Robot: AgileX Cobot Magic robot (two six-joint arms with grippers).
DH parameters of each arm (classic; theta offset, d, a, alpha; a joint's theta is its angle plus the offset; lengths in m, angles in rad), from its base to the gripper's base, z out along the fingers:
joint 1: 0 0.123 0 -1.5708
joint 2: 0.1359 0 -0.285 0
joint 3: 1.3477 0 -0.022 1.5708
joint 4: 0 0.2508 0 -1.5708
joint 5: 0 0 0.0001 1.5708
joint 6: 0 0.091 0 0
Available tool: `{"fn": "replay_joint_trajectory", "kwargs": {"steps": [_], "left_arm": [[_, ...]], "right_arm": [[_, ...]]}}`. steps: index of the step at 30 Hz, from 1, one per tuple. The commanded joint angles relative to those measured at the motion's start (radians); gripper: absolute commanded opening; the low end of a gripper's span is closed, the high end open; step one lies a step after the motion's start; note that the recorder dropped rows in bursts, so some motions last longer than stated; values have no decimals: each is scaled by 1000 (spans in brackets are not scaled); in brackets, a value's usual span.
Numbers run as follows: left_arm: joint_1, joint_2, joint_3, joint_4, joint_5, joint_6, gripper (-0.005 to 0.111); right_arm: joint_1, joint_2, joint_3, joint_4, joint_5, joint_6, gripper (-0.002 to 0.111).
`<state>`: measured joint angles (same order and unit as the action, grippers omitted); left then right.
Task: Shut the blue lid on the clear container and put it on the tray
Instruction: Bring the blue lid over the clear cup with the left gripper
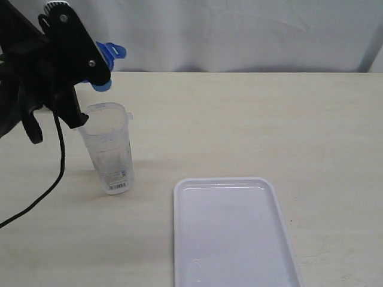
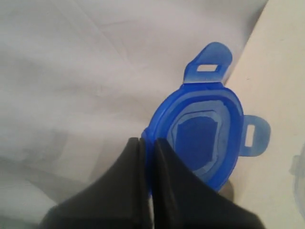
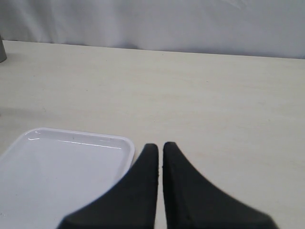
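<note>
My left gripper [image 2: 148, 141] is shut on the rim of the blue lid [image 2: 205, 129], which shows its underside and two snap flaps in the left wrist view. In the exterior view the left gripper [image 1: 100, 67] holds the blue lid [image 1: 111, 52] in the air, above and just behind the clear container [image 1: 109, 149]. The container stands upright and uncovered on the table, with a barcode label near its base. The white tray [image 1: 233, 233] lies flat at the front, to the right of the container. My right gripper [image 3: 160, 145] is shut on nothing, just beside a corner of the tray [image 3: 62, 162].
A light wooden table [image 1: 269, 125] carries everything, with a white cloth backdrop [image 1: 239, 30] behind it. The left arm's black cable [image 1: 57, 173] hangs down to the left of the container. A sliver of something grey [image 3: 2, 50] shows at the edge of the right wrist view.
</note>
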<state>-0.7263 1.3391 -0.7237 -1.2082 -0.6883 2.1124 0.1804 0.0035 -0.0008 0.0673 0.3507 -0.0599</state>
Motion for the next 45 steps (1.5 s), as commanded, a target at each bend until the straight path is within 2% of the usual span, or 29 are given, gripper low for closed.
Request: {"fn": "replay_joint_trajectory", "kwargs": {"steps": [1,5,9,16,31,38,45], "left_arm": [[-18,-10,2,22,-163,30,0],[-18,-10,13,-32,-99,30,0],[-18,-6,65,19,-111,30,0],[-113,-6,72,33,-110,30,0],[-110,103,72,70,-223,30,0],[-112,103,72,40,-155,30,0],[-112,103,72,31,-152,30,0]], "right_arm": [[-3,-3,1,-4,-7,0,4],[-3,-3,1,-4,-7,0,4],[-3,-3,1,-4,-7,0,4],[-3,-3,1,-4,-7,0,4],[-3,-3,1,-4,-7,0,4],[-3,-3,1,-4,-7,0,4],[-3,-3,1,-4,-7,0,4]]}}
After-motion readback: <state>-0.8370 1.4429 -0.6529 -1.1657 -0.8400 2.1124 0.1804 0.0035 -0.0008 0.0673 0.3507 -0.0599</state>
